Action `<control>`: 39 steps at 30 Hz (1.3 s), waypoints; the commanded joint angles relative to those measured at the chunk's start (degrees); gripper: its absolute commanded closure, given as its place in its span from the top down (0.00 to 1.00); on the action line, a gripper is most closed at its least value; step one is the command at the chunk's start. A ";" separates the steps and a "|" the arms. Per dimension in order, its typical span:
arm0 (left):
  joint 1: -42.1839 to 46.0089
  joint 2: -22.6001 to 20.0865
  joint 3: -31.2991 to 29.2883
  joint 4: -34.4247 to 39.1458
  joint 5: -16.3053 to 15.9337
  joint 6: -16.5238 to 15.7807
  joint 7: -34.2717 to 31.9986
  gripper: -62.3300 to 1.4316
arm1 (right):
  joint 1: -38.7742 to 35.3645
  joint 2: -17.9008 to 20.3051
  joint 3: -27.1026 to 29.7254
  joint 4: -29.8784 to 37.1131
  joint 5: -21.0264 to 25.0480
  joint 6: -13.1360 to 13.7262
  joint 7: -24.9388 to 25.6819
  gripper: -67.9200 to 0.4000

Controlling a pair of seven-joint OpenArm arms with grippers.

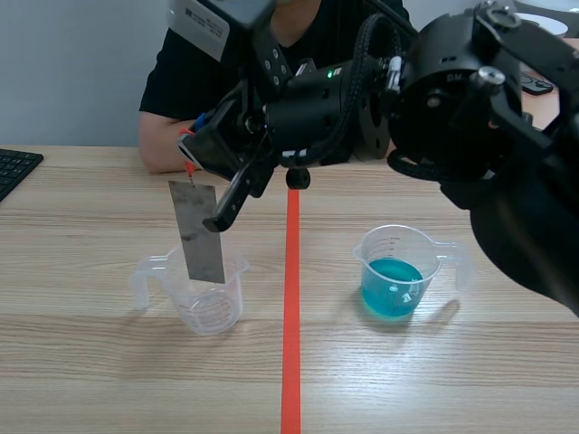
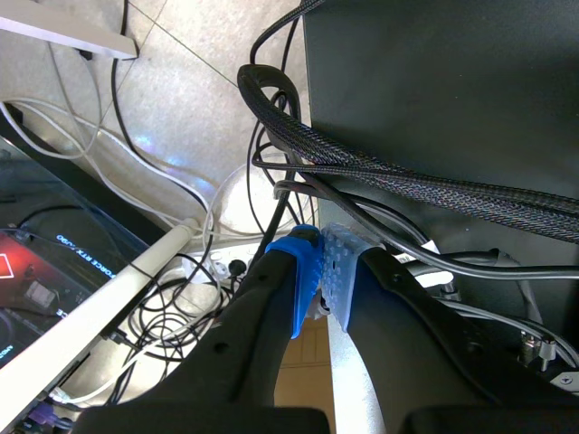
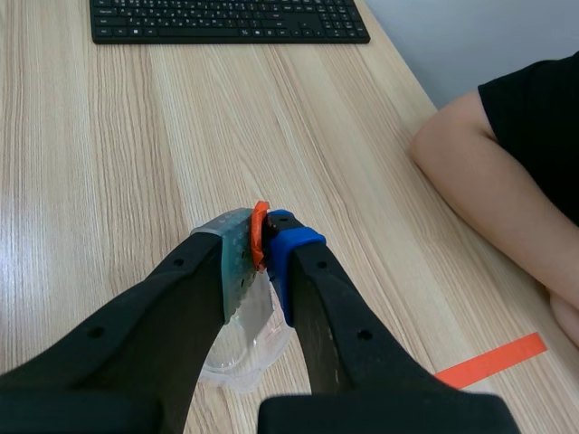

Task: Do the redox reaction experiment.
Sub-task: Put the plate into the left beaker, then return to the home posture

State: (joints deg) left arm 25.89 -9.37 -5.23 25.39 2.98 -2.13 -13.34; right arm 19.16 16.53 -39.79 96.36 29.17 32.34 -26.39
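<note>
A grey metal strip (image 1: 201,231) hangs from an orange holder (image 1: 187,163), and my right gripper (image 1: 194,149) is shut on that holder. The arm comes in from the right and reaches past the red line. The strip's lower end hangs at the mouth of an empty clear beaker (image 1: 210,307) on the left. In the right wrist view the orange holder (image 3: 260,233) is pinched between my pads, with the clear beaker (image 3: 249,348) under them. A second beaker (image 1: 395,280) with blue liquid stands to the right of the line. My left gripper (image 2: 321,262) is shut on nothing, off the table above floor cables.
A person in a black shirt sits across the table, with a forearm (image 1: 167,149) resting close behind my right gripper and the same forearm (image 3: 488,194) beside it in the wrist view. A black keyboard (image 1: 14,167) lies at the far left edge. The red tape line (image 1: 291,316) runs down the middle.
</note>
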 commanded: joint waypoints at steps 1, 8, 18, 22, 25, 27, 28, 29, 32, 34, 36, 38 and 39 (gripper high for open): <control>0.59 -0.04 0.07 0.66 -0.20 -0.13 -0.37 0.07 | 1.16 -0.09 -0.37 -0.46 -0.59 -0.20 1.97 0.02; 0.59 -0.04 0.07 0.66 -0.20 -0.13 -0.37 0.07 | 1.16 -0.07 -3.06 -3.34 -6.49 -0.20 5.40 0.02; 0.59 -0.04 0.07 0.66 -0.20 -0.13 -0.37 0.07 | 1.16 -1.36 -5.49 -3.34 -9.90 2.64 5.84 0.46; 0.59 -0.04 0.07 0.66 -0.20 -0.13 -0.37 0.07 | 1.14 -2.32 -8.48 -3.34 -9.46 6.82 5.81 0.62; 0.59 -0.02 0.07 0.66 -0.20 -0.13 -0.37 0.07 | 1.14 -2.82 -11.74 -3.34 -9.22 8.24 5.84 0.72; 0.59 -0.04 0.07 0.66 -0.20 -0.13 -0.37 0.07 | 0.96 -2.91 -14.01 -3.32 -8.46 8.22 6.36 0.84; 0.59 -0.04 0.07 0.66 -0.20 -0.13 -0.37 0.07 | 0.79 -2.89 -14.97 -3.32 -7.04 8.22 6.49 0.94; 0.59 -0.04 0.07 0.66 -0.20 -0.13 -0.37 0.07 | 0.61 -2.89 -15.78 -3.32 -5.73 8.20 6.73 1.00; 0.59 -0.04 0.07 0.66 -0.20 -0.13 -0.37 0.07 | -0.13 -2.89 -17.07 -3.30 -2.51 8.00 8.31 1.00; 0.59 -0.02 0.07 0.66 -0.20 -0.13 -0.37 0.07 | -0.76 -2.71 -17.05 -3.06 -1.36 7.21 9.68 1.00; 0.59 -0.04 0.07 0.66 -0.20 -0.13 -0.37 0.07 | -2.21 -2.38 -16.20 -2.43 -1.29 4.31 10.97 1.00; 0.59 -0.02 0.07 0.66 -0.20 -0.13 -0.37 0.07 | -4.11 -1.73 -14.60 -1.49 -1.29 2.29 11.91 1.00; 0.59 -0.02 0.07 0.66 -0.20 -0.13 -0.37 0.07 | -5.14 -1.42 -13.62 -0.98 -1.33 1.60 12.02 1.00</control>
State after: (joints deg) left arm 25.89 -9.37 -5.23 25.39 2.98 -2.13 -13.34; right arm 14.06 14.33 -54.85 93.45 27.49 34.28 -14.94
